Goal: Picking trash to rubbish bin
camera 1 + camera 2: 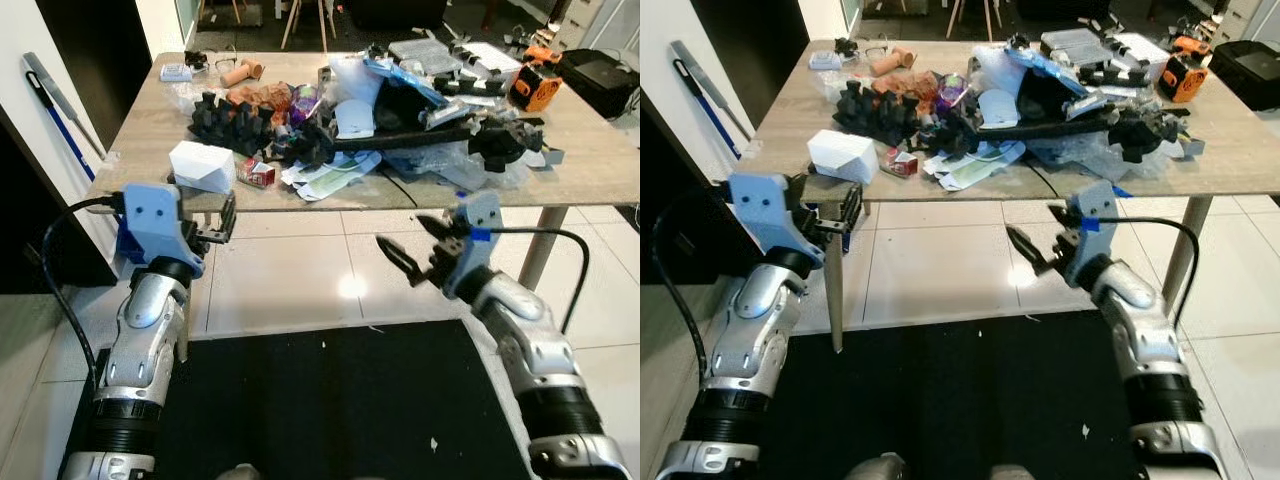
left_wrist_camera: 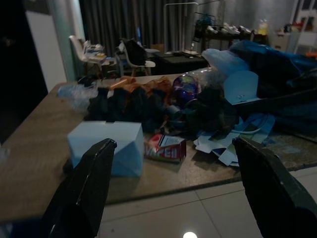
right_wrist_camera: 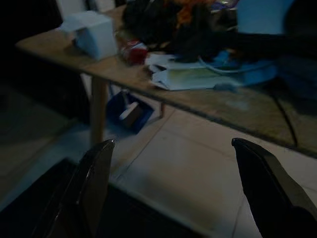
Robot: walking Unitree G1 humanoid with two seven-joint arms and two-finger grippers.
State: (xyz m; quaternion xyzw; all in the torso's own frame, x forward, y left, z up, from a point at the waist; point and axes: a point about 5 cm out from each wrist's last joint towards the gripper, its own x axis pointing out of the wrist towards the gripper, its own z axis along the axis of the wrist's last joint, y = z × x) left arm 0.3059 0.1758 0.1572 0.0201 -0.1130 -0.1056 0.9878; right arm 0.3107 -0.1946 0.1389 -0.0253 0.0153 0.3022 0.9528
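white box (image 1: pixel 202 165): crumpled paper carton, lying near the counter's front edge at the robot's left
red packet (image 1: pixel 255 172): small, flattened, just beside the white box
loose papers (image 1: pixel 335 175): white and green sheets lying just behind the front edge
trash heap (image 1: pixel 400 115): black, blue and clear scraps piled mid-counter

Both silver arms reached forward; the left gripper (image 1: pixel 222 222) and right gripper (image 1: pixel 412 247) held their jaws spread apart.

Table (image 2: pixel 29 168): white box (image 2: pixel 106 146), red packet (image 2: pixel 166 148) beside it, papers (image 2: pixel 223 146), dark clutter behind; left gripper (image 2: pixel 173 198) fingers spread wide.
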